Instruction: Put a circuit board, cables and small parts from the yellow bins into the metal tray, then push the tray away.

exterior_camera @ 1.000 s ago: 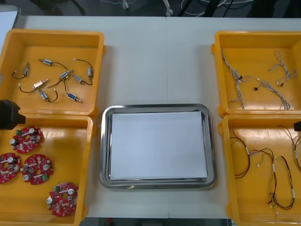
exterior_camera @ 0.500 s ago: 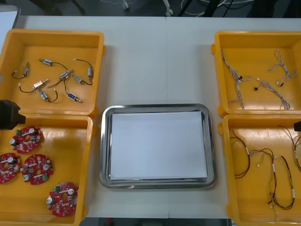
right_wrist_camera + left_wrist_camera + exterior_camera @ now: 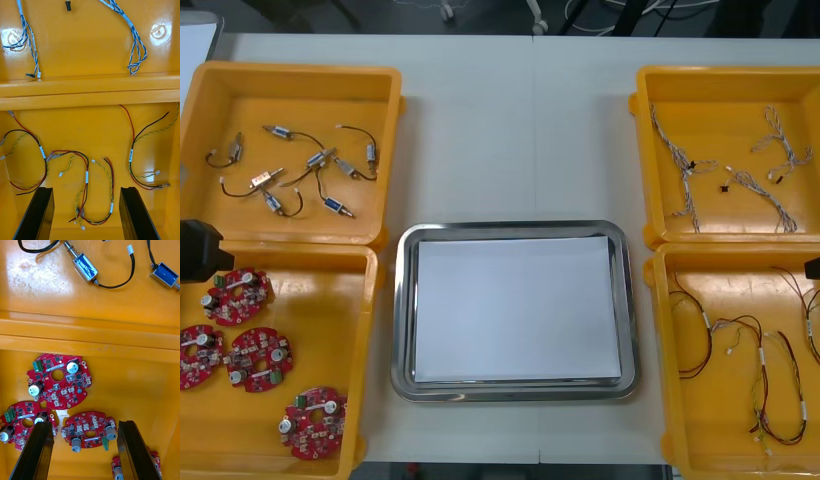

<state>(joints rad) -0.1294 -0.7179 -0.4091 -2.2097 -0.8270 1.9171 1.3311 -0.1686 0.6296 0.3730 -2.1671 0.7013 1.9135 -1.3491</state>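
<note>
Your left hand (image 3: 84, 424) hangs released, fingers spread, over the near left yellow bin (image 3: 330, 320). One round red board (image 3: 90, 429) lies flat right between the fingertips (other boards (image 3: 56, 380) crowd close beside it). That makes the left hand the nearer one for the board, and I'd judge a straight drop is all it needs. The tray (image 3: 405, 300) sits on the counter (image 3: 510, 130) to that hand's right, nothing in it yet. Your right hand (image 3: 86, 191), also spread, hovers above the red and yellow cables (image 3: 87, 176).
</note>
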